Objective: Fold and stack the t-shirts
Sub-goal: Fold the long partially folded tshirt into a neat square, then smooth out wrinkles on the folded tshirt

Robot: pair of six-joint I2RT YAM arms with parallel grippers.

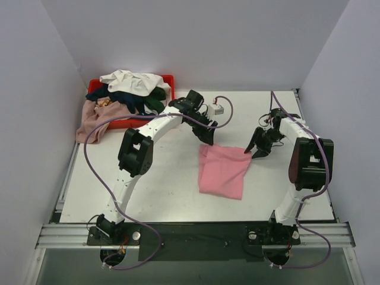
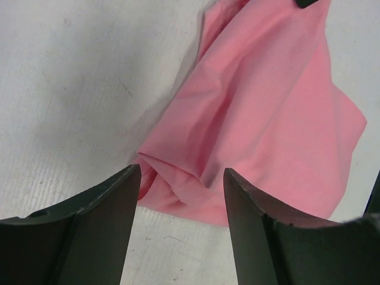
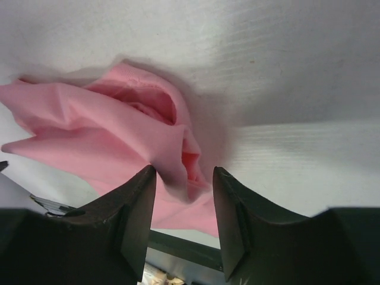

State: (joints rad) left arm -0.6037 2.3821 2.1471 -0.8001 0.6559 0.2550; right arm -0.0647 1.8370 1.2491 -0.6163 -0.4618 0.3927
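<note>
A white table (image 1: 148, 196) stands between pale grey walls. From above, the pink t-shirt (image 1: 222, 171) lies roughly folded at mid-table. The left gripper (image 1: 206, 138) hangs at its far left corner, the arm stretched forward and bent rightward. The right gripper (image 1: 256, 148) hangs at its far right corner, the arm folded at the elbow and angled leftward. Other t-shirts (image 1: 133, 82) are heaped on a red tray (image 1: 169, 80) at the far left.

In the left wrist view, the fingers (image 2: 101, 225) are spread, with a folded pink corner showing between them.

In the right wrist view, the fingers (image 3: 133, 219) are also spread, with bunched pink cloth showing between the tips.
</note>
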